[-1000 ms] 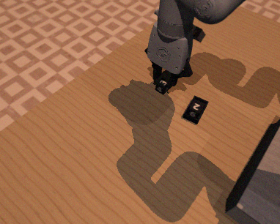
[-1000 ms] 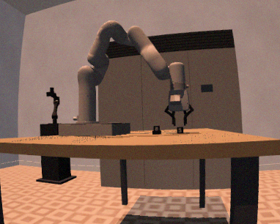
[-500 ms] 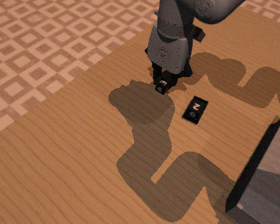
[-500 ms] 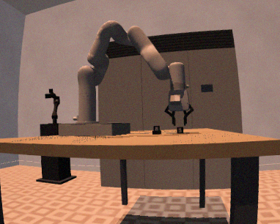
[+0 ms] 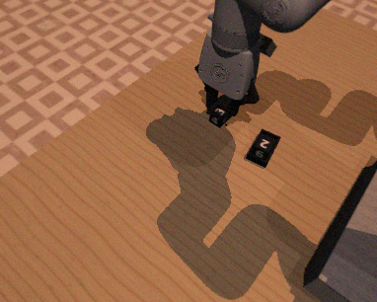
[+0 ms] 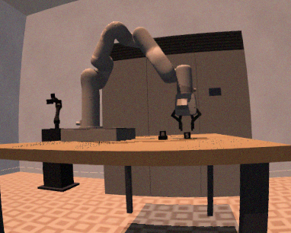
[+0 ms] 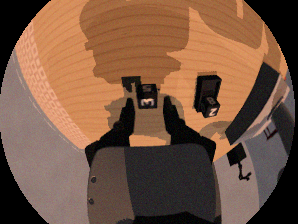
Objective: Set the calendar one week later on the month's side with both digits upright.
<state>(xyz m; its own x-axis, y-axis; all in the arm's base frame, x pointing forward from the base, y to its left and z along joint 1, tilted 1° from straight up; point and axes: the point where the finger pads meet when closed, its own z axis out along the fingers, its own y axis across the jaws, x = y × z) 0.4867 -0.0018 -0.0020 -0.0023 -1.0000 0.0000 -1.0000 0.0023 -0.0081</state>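
Note:
Two small black calendar cubes with white digits stand apart on the wooden table (image 5: 111,212). One cube (image 5: 217,117) (image 6: 187,135) (image 7: 148,95) sits right under my gripper; its top digit is a 3. The other cube (image 5: 263,144) (image 6: 163,135) (image 7: 208,92) stands a short way to the side, showing a 2 on top and a 6 on its near side. My gripper (image 5: 224,106) (image 6: 185,127) (image 7: 148,104) is half open and empty, its fingertips straddling the first cube just above it. The other cube stands in one end of the black tray.
The arm's grey base block (image 5: 367,237) (image 6: 89,134) rises from the table at one side. A small dark robot arm on a pedestal stands behind it. The table's edge (image 5: 86,106) runs diagonally beside the patterned floor.

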